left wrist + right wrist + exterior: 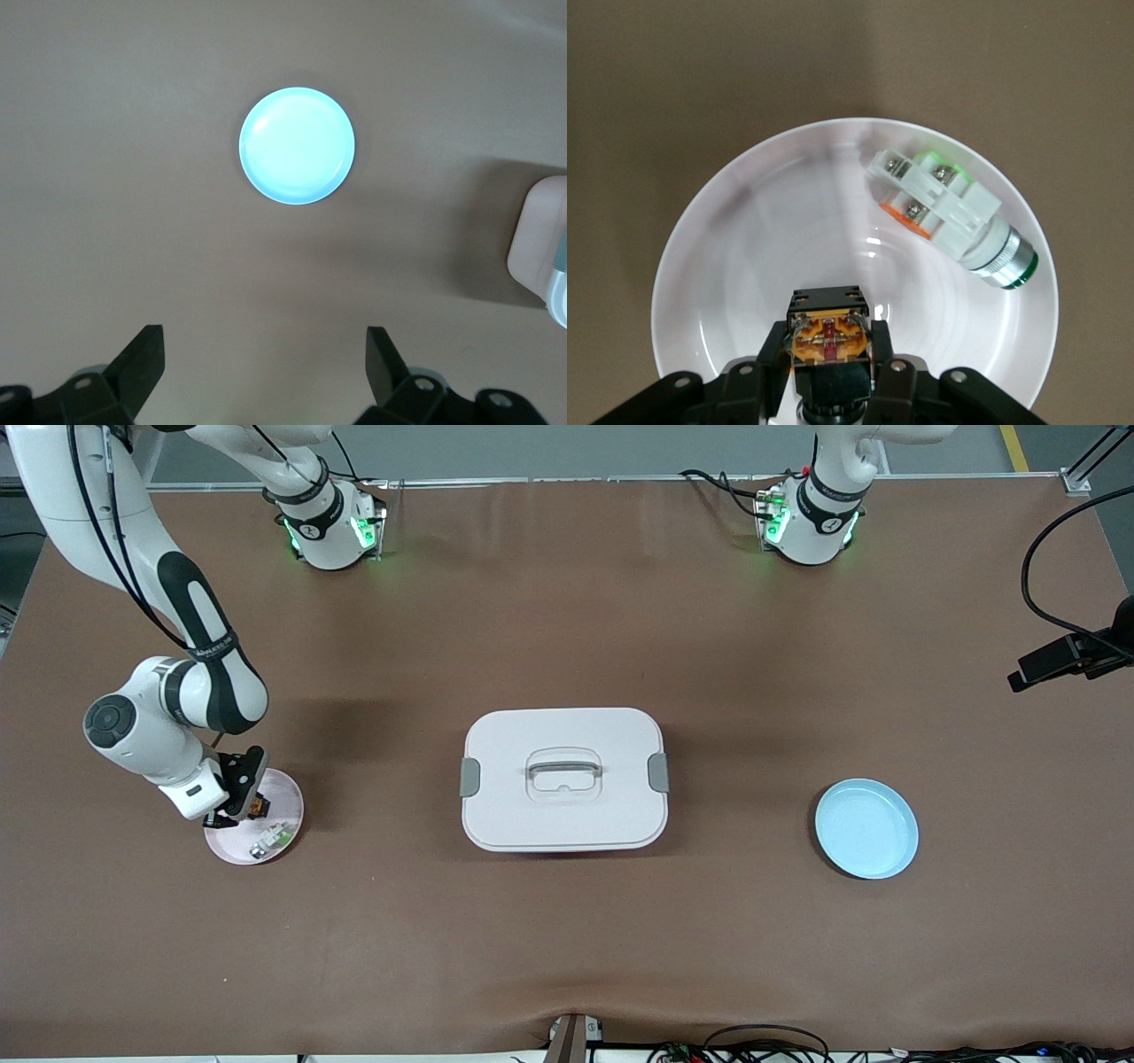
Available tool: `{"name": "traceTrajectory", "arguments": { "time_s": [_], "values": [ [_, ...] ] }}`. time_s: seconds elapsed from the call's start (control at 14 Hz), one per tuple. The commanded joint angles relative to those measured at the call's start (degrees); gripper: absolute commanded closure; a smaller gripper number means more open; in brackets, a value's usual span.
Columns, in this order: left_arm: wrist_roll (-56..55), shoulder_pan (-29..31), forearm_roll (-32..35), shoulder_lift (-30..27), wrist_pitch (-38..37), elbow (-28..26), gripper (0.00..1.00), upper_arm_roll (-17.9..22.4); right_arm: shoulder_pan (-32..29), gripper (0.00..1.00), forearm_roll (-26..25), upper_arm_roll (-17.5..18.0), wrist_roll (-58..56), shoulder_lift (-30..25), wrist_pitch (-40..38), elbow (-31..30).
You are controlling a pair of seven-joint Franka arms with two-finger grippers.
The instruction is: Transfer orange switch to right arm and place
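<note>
Brown matting covers the table; nearest to the front camera of the things on it, at the right arm's end, lies a pale pink plate, and on its nearer part rests a small green-and-silver part, lying on its side; just beside it, over the same plate, the right gripper is low, and between its fingers sits the orange switch, a little black block with an orange middle; the fingers are close on both sides of it, so it looks clamped, but whether the switch touches the plate one cannot tell. Toward the left arm's end, about as near to the camera, lies a light blue plate; the left gripper hangs above the table near that plate with its two fingers wide apart and nothing between them; this arm is moving. In the middle of the table, a little farther from the camera than both plates, stands a white box with a closed lid, grey clips at its two ends and a handle on top. Farthest, along the table's edge, stand the two bases, that of the right arm and that of the left arm.
</note>
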Motion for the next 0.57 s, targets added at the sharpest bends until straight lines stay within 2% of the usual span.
{"name": "traceTrajectory", "arguments": {
  "time_s": [0.0, 0.36, 0.5],
  "values": [
    [0.6, 0.2, -0.09, -1.08, 0.01, 0.84, 0.0, -3.56, -1.28, 0.0, -0.2, 0.73, -0.12, 0.09, -0.15, 0.63],
    [1.56, 0.12, -0.09, -1.18, 0.27, 0.84, 0.0, -4.19, -1.11, 0.0, -0.2, 0.82, -0.03, -0.26, -1.03, 1.06],
    [1.74, 0.12, -0.09, -1.18, 0.27, 0.84, 0.0, -4.63, -1.19, 0.0, -0.11, 0.82, -0.12, -0.61, -4.53, 2.55]
  ]
}}
